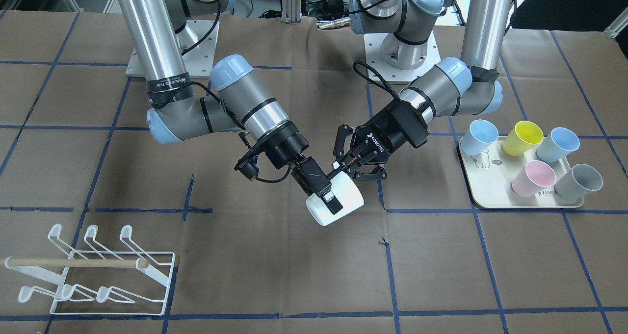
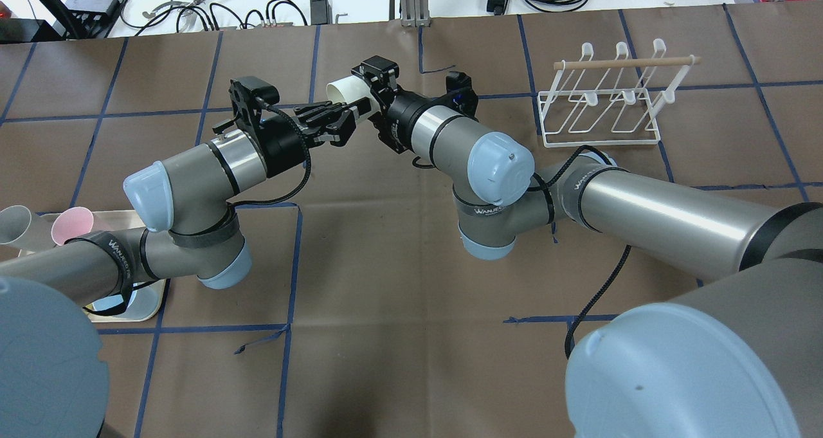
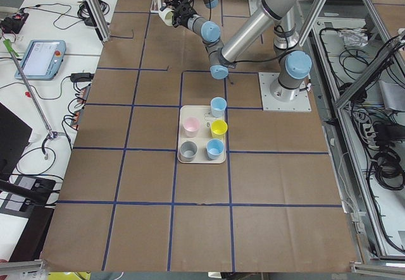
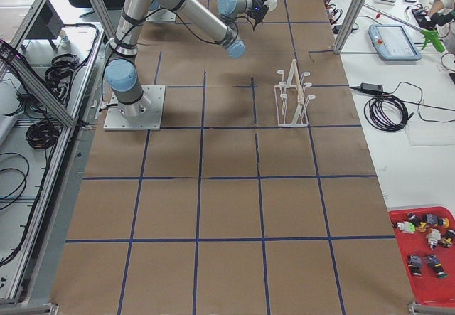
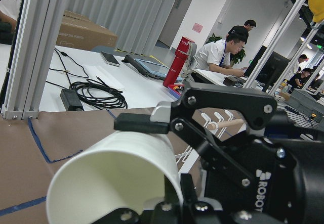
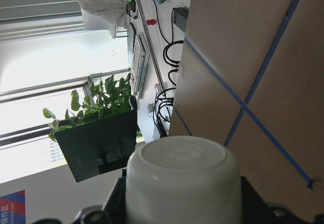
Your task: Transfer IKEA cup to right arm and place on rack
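The white cup (image 1: 349, 196) hangs in the air over the middle of the tabletop (image 1: 274, 275), tilted on its side and caught between both arms. The right fingers (image 1: 333, 204) reach along its wall from the base end and are still wide open around its sides, only now closing on it. The left fingers (image 1: 346, 161) are closed across its wall from the other side. This reads as the hand-over itself. The rack (image 1: 73, 262) stands well apart on the side of the right arm (image 1: 245, 98), with all its prongs bare. To do the step well, the right grip should be firm and square before the left fingers let go. The left arm should then back off along its own line without nudging the cup. The mouth points away from the right wrist, so the cup is well set to slip mouth-first over a prong. The tray (image 1: 490, 182) of coloured cups lies on the opposite side, out of the way.
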`<act>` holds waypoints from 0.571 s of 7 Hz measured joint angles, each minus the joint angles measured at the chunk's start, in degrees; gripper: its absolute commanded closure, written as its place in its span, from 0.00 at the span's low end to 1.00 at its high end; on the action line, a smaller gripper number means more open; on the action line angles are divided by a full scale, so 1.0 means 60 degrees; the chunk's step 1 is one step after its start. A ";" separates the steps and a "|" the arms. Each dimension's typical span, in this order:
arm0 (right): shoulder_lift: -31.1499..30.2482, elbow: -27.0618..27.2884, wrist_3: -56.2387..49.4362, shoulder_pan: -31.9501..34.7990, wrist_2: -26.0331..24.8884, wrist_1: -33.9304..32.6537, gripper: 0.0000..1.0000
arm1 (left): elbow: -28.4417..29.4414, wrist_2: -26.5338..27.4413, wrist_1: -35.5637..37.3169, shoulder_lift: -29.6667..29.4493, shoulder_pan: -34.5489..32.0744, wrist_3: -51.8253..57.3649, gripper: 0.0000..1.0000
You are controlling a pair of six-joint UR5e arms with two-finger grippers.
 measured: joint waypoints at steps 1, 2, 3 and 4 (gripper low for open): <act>-0.0004 -0.0002 0.0034 -0.0009 0.0017 -0.0003 0.62 | 0.0020 0.0028 0.0000 0.0002 -0.0003 -0.0063 0.14; -0.0007 0.0003 0.0050 -0.0014 0.0025 0.0004 0.62 | 0.0052 0.0069 0.0006 0.0003 0.0001 -0.0167 0.01; -0.0018 -0.0004 0.0057 -0.0035 0.0041 0.0002 0.62 | 0.0059 0.0079 0.0011 0.0018 0.0001 -0.0435 0.01; -0.0019 -0.0004 0.0060 -0.0056 0.0066 0.0004 0.63 | 0.0067 0.0070 0.0013 0.0066 0.0001 -0.0712 0.01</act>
